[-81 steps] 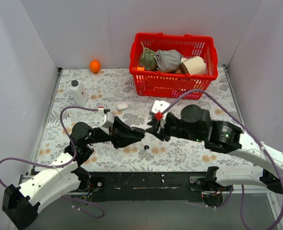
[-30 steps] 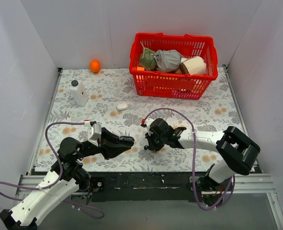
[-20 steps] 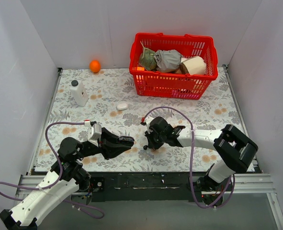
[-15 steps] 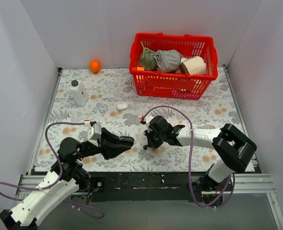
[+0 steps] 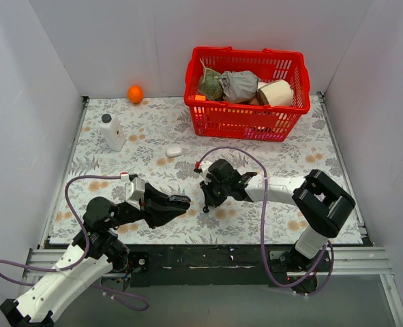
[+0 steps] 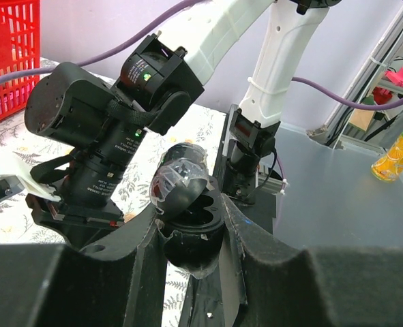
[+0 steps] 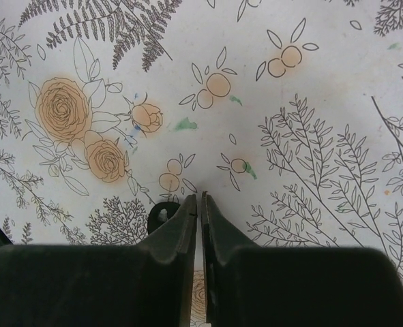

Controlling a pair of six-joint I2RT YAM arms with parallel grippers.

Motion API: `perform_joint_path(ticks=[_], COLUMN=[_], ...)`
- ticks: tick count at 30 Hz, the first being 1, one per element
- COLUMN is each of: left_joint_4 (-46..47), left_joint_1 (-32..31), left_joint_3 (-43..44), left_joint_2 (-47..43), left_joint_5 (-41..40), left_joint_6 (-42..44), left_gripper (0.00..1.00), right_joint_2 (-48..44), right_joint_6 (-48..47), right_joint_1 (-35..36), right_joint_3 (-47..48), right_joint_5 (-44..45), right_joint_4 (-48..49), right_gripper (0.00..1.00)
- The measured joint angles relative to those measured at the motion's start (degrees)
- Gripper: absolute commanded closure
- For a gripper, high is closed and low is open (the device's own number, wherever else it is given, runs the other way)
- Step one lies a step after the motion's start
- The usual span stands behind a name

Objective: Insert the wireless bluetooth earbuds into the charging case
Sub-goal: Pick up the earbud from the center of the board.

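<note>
One earbud (image 7: 160, 216) in view: tiny, glossy, rounded black bead. Prob. v. light & stiff but slippery, so likely to squirt out of a pinch or roll off. Best taken across its widest part w/ both tips low on the tabletop (image 5: 146, 129), gentle squeeze. 2nd bud not seen; may sit in the case, can't tell. The bud lies on the tabletop toward the near edge, approx mid-width. Right end effector (image 7: 200, 199) points down at the tabletop, tips nearly together, nothing btw them; the bud sits just outside one tip, touching or almost. Left end effector (image 6: 191, 211) clamps the charging case (image 6: 189, 235), lid open, near the bud on its left.
</note>
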Motion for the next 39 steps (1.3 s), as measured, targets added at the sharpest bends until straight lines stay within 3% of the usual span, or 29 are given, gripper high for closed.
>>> perform_joint_path(ticks=[1,4,10,18,39], left_joint_4=[0.0,0.0,-0.6,-1.2,-1.8], left_joint_1=[0.0,0.0,0.0,0.0,0.0], left_joint_3=[-0.1,-0.1,-0.1,-0.1,-0.1], left_joint_2=[-0.1,-0.2,-0.9,-2.4,-2.7], left_joint_5=[-0.1,-0.4,-1.7,-3.0,-3.2], left_joint_6=[0.0,0.1,0.7,0.9,0.8], left_gripper=[1.0,1.0,1.0,1.0,1.0], right_joint_2=[0.1,-0.1,-6.9,-7.8,-2.6], right_joint_6=[0.0,0.4,1.6,-0.2,-1.7], right_joint_1=[0.0,-0.4,-1.7,1.5,2.8], right_joint_3=[0.2,0.5,0.5,2.4,2.4], right_joint_5=[0.1,1.4,5.0,-1.4,-3.6], right_joint_4=[0.0,-0.1,-1.0,-2.6,-5.1], right_gripper=[0.71,0.61,0.57,0.45,0.43])
